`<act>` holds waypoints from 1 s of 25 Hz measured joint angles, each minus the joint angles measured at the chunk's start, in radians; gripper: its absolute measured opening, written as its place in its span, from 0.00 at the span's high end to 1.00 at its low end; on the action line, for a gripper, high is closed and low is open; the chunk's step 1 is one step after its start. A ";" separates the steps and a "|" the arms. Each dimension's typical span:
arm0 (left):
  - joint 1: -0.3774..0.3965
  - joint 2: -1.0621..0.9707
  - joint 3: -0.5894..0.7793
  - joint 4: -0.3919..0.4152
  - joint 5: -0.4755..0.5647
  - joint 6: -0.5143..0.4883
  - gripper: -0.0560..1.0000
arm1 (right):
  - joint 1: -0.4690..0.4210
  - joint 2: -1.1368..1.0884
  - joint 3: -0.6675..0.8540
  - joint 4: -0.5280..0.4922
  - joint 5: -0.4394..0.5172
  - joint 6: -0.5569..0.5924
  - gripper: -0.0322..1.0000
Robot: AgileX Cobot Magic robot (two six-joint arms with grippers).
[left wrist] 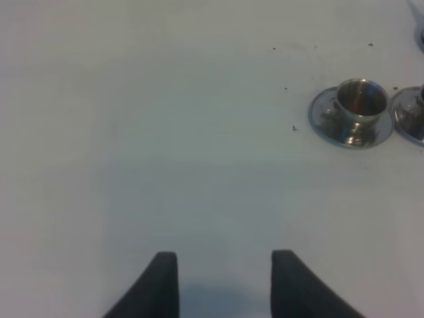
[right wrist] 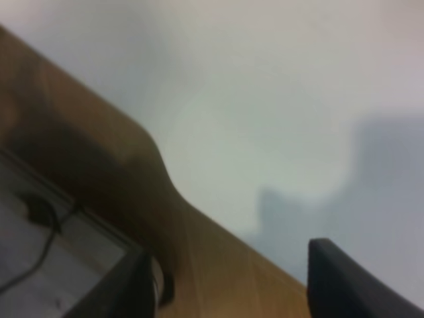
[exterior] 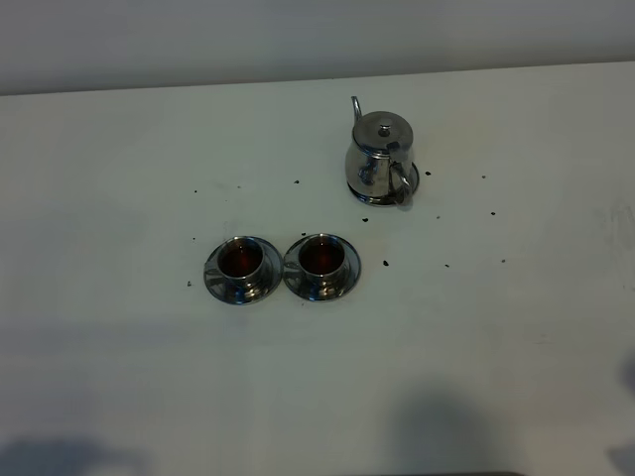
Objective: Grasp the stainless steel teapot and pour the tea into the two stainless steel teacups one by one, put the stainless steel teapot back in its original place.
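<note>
Steel shines from three things on the white tabletop (exterior: 119, 377): the teapot (exterior: 380, 157) stands upright toward the far side, right of the middle, its thin spout pointing away and its loop handle turned toward the near edge, while the two teacups sit side by side nearer the front, the left teacup (exterior: 240, 260) and the right teacup (exterior: 321, 257), each on its own round saucer, the saucers just touching or almost so. Dark reddish-brown tea (exterior: 319, 256) shows inside both cups. Small dark specks are scattered on the tabletop around the pot and cups; what they are is too small to tell. Neither arm appears in the high view, only soft shadows along the near edge. In the left wrist view the left gripper (left wrist: 224, 265) hangs over bare tabletop, its two dark fingers (left wrist: 162, 281) spread apart with nothing between them and their bases cut off by the frame; one cup on its saucer lies well away, and the second saucer is clipped by the picture's edge. The right wrist view is blurred: the right gripper (right wrist: 228, 281) shows only one dark finger (right wrist: 344, 278) clearly, with a dark shape on the other side, spread wide and empty, over the tabletop's rim and a brown wooden surface (right wrist: 212, 265).
</note>
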 joint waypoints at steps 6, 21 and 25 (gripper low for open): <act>0.000 0.000 0.000 0.000 0.000 0.000 0.60 | -0.001 -0.037 0.000 0.000 0.002 0.015 0.49; 0.000 0.000 0.000 0.000 0.000 0.000 0.60 | -0.442 -0.342 0.005 -0.007 0.004 0.026 0.49; 0.000 0.000 0.000 0.000 0.000 0.000 0.60 | -0.496 -0.429 0.006 -0.008 0.005 0.026 0.49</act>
